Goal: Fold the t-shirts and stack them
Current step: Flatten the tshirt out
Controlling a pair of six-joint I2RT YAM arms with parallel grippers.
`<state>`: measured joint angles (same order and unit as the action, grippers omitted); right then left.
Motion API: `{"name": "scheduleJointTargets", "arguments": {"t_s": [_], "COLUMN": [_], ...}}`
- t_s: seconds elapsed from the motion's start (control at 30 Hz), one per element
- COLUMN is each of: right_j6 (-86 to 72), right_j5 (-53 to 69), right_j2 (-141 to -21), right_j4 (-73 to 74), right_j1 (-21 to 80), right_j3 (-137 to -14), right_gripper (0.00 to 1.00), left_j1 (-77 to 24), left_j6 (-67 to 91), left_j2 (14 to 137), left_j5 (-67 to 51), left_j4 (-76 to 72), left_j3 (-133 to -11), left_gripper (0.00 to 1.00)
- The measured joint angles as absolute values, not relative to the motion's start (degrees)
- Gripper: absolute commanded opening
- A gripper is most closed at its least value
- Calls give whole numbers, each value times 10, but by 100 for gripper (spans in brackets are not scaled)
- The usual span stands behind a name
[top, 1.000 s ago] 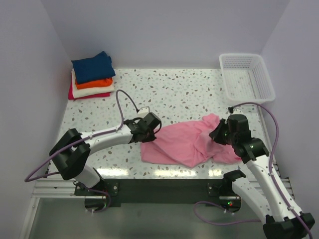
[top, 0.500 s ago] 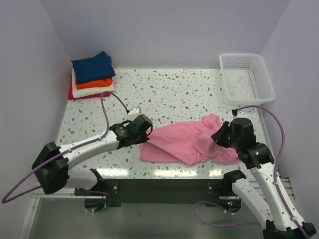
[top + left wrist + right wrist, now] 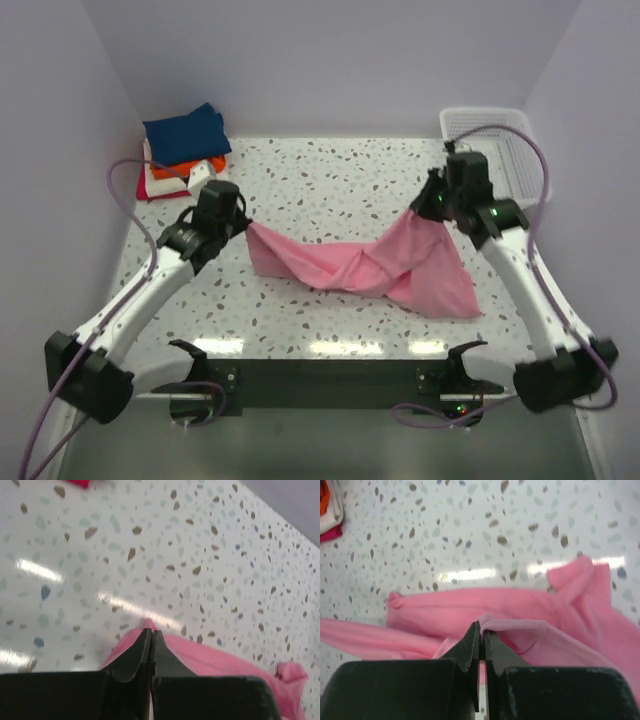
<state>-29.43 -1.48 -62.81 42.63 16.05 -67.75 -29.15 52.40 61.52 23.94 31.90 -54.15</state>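
Observation:
A light pink t-shirt hangs stretched between my two grippers above the table, sagging in the middle, its right part trailing down to the tabletop. My left gripper is shut on its left edge; in the left wrist view pink cloth shows beyond the fingertips. My right gripper is shut on a pinched fold of the shirt at the right, the gripper's tips meeting on that fold. A stack of folded t-shirts, navy on top, lies at the back left corner.
A white mesh basket stands at the back right, close behind my right arm. The speckled tabletop stretches between stack and basket. Walls close in on left, right and back.
Both arms have risen and swung apart toward the back, lifting and stretching the pink shirt. The left gripper closed on the shirt's left edge during this time.

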Motion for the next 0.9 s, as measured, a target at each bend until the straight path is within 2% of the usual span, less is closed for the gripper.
{"name": "scheduleJointTargets", "arguments": {"t_s": [0.17, 0.27, 0.33, 0.4, 0.5, 0.6, 0.77, 0.9], "right_j6": [-249, -232, -229, -230, -235, -237, -238, -247], "right_j5": [-5, -1, 2, 7, 11, 10, 14, 26], "right_j2": [-973, -1163, -1244, -1269, -1205, -1131, -1046, -987], "right_j4": [371, 395, 415, 403, 345, 305, 241, 205], "right_j1": [152, 140, 129, 113, 86, 63, 58, 64], "right_j3": [-981, -1251, -1404, -1473, -1421, -1363, -1290, -1143], "right_gripper": [0, 0, 0, 0, 0, 0, 0, 0], "left_j1": [-165, -127, -106, -85, -52, -19, 18, 18], "left_j6": [430, 396, 382, 370, 359, 357, 356, 356], "left_j2": [860, 999, 1075, 1131, 1168, 1157, 1091, 1051], "left_j5": [176, 129, 103, 75, 41, 10, -14, -30], "left_j4": [225, 203, 201, 198, 190, 155, 105, 78], "left_j3": [-748, -929, -1056, -1176, -1298, -1328, -1238, -1114], "left_gripper": [0, 0, 0, 0, 0, 0, 0, 0]}}
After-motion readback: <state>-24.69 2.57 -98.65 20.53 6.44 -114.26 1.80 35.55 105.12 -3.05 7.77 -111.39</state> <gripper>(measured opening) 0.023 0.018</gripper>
